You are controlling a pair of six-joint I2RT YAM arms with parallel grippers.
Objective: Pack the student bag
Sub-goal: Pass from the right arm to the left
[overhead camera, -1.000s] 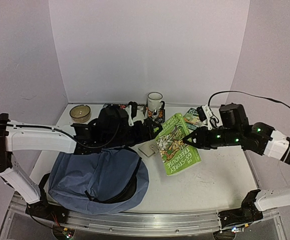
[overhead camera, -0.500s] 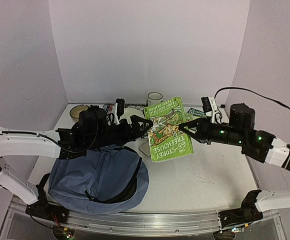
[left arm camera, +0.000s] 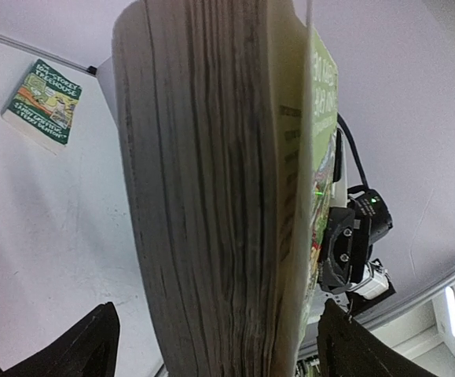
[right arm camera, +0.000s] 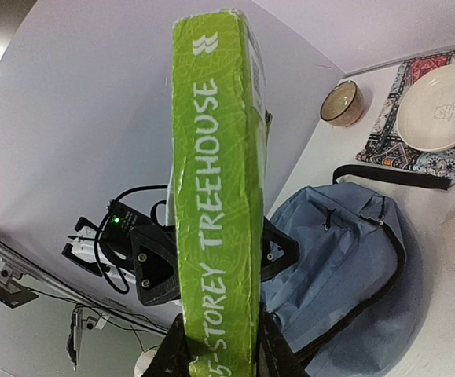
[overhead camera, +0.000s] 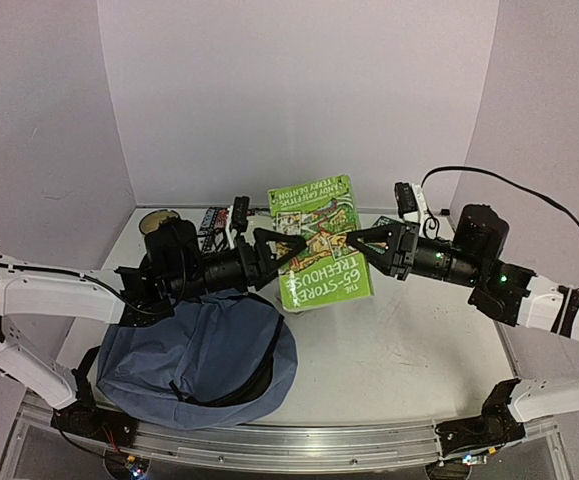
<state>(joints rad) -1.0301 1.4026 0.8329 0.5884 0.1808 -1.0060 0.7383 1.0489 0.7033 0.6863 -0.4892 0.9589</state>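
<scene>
The right gripper [overhead camera: 354,240] is clenched on the spine of the green book [overhead camera: 319,240]. A second ago it held the book low and tilted over the table [overhead camera: 409,350] at about 3 o'clock. Now the book stands upright in the air near the centre. The left gripper [overhead camera: 287,245] has come in from the left and is spread wide, with a jaw on either side of the book's page edge, not yet gripping. This looks like a handover. The bag [overhead camera: 199,360] lies slumped on the table at 7 o'clock, below the left arm, with the book still outside it.
</scene>
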